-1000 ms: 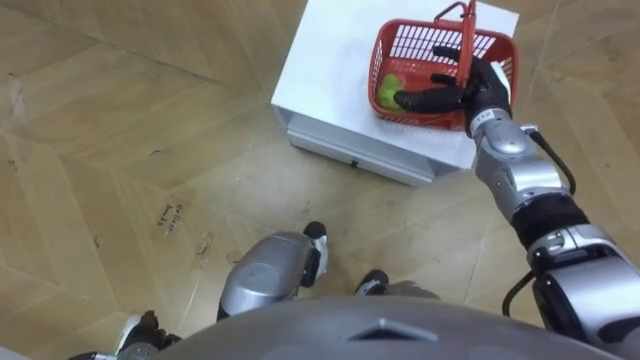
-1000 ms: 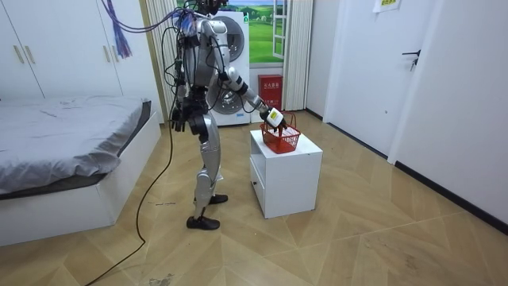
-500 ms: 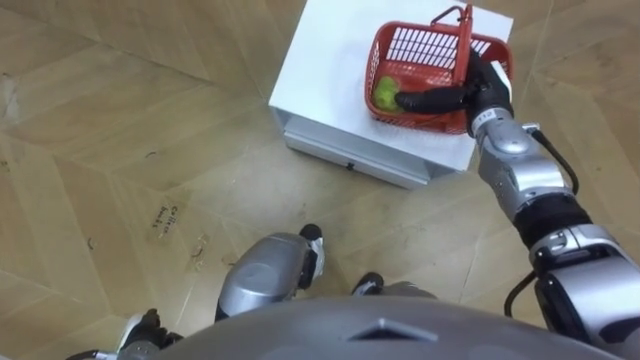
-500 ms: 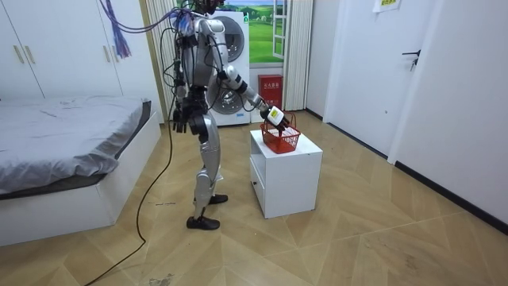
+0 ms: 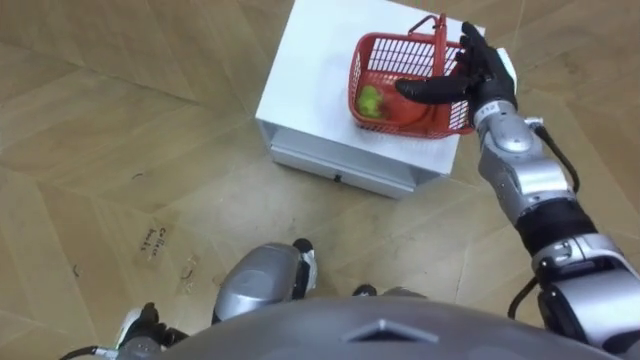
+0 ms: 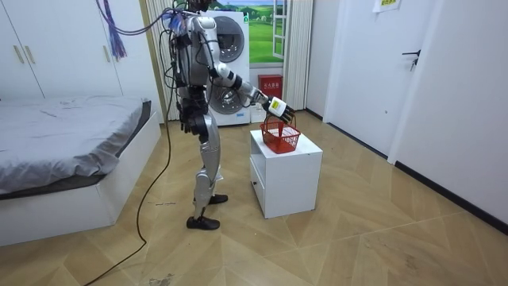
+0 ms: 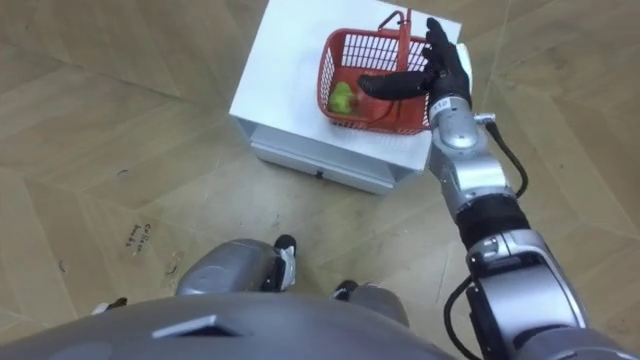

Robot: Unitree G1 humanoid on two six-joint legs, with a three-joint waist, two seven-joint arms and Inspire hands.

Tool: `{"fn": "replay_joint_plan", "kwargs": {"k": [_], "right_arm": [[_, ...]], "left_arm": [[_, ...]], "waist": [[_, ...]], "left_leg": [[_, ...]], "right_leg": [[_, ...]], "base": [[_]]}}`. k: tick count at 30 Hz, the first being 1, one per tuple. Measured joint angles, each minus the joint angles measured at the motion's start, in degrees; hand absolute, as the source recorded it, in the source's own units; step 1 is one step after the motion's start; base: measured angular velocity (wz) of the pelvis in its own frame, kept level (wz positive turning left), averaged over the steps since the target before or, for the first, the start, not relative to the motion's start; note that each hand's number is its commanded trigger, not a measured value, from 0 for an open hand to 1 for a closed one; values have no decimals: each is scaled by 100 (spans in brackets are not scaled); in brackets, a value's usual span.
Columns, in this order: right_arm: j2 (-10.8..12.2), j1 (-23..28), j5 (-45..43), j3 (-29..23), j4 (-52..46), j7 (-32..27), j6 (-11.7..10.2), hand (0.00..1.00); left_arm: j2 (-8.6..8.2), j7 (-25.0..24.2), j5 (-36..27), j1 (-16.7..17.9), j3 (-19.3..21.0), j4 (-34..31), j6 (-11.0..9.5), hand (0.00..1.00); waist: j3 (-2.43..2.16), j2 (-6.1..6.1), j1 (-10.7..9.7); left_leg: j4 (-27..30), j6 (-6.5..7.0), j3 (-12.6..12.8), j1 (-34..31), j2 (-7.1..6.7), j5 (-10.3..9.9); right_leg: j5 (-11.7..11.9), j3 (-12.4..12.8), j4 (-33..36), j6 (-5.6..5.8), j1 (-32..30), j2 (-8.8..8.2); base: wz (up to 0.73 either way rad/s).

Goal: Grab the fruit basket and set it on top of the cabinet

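Since the earlier frame, the room view shows the right hand (image 5: 480, 78) raised from the level of the basket's rim to just above it. The fruit basket (image 5: 410, 120) has not shifted and remains on the counter (image 5: 310, 90).

Right hand: spread. The fingers are straight and point away from the robot. The thumb (image 5: 425, 89) is stretched out sideways across the basket's open top. Nothing is pinched or enclosed.

The basket's handle (image 5: 438, 35) stands upright, just beside the fingers, in the gap between them and the thumb. Whether it touches the hand cannot be told.

Fruit basket: red, with mesh walls, and upright. It sits on the white counter top near the far right corner as the robot sees it. One green fruit (image 5: 370, 100) lies inside, against the wall on the robot's left.

Left hand (image 6: 189, 123): hangs beside the robot's hip, well apart from the counter. It is open.

Robot: stands upright on the wooden floor between the bed (image 6: 71, 127) and the counter. Its right arm is extended over the counter top.
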Motion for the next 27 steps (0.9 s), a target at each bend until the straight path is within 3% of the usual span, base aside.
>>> {"fn": "replay_joint_plan", "kwargs": {"k": [11,27], "right_arm": [[-17,791,2,-351,-707,-175,13,0],[-17,974,-334,-598,-1039,-388,10,0]], "left_arm": [[-50,36,-12,280,202,-199,6,0],[-84,241,-6,275,241,-195,16,0]], "waist": [[-8,16,-266],[-36,-9,-553]], "left_leg": [[-195,-2,106,334,5,2],[-502,-21,158,774,-8,13]], "right_leg": [[10,58,-100,1,247,-11],[56,267,-480,20,644,57]], "base": [[-6],[-2]]}}
